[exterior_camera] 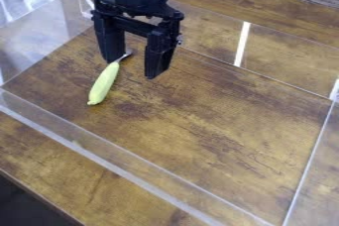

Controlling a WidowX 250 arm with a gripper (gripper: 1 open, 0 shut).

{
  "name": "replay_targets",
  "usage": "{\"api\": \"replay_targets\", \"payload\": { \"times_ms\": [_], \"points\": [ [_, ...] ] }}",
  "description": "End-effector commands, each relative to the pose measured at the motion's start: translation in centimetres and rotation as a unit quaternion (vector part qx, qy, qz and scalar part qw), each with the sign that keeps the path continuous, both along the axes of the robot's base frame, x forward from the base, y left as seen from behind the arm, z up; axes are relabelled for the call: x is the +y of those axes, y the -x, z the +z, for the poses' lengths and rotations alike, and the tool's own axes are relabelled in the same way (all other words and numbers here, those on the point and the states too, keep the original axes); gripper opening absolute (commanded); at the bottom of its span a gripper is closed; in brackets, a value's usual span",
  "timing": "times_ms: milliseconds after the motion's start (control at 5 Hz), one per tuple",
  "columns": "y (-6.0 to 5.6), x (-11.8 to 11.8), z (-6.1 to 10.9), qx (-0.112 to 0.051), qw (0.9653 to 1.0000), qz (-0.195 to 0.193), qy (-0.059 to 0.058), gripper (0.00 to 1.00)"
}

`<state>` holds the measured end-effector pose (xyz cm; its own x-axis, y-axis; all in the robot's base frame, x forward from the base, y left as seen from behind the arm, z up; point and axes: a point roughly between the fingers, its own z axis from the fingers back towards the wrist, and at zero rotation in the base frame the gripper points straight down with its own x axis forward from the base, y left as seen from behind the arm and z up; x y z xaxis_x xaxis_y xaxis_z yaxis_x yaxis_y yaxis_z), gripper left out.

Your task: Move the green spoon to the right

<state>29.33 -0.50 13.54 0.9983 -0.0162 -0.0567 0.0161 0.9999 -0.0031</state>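
Looking at this one, the tool (135,54) hangs over the wooden table (225,121) pointing down with its two black fingers spread wide and nothing between them, so it's open and empty. The green spoon (105,80) lies flat on the wood in the left part of the view, its yellow-green body running diagonally and the small silvery tip aimed up toward the tool's left finger; the tip looks very close to that finger, though I can't tell if they actually touch. The tool sits up and to the right of the spoon's middle, not centred over it. My guess is the grab hasn't happened yet, so the job is basically all still ahead. To do it well I'd shift the tool down-left in the view until the fingers straddle the fat middle of the body, not the skinny metal end, and turn the wrist so the fingers close across the spoon's width instead of along it. It's thin and lies low, so go right down to the wood before closing. There's a clear plastic wall (159,175) around the area, and plenty of bare wood on the right to set it down
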Motion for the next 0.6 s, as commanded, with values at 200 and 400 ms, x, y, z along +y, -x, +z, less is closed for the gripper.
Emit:
{"api": "replay_targets", "payload": {
  "times_ms": [200,400],
  "points": [
    [0.0,2.0,-1.9,-0.008,0.9996,0.027,0.002,1.0],
    [-0.3,4.0,-2.3,-0.039,0.9976,0.056,0.002,1.0]
  ]
}}
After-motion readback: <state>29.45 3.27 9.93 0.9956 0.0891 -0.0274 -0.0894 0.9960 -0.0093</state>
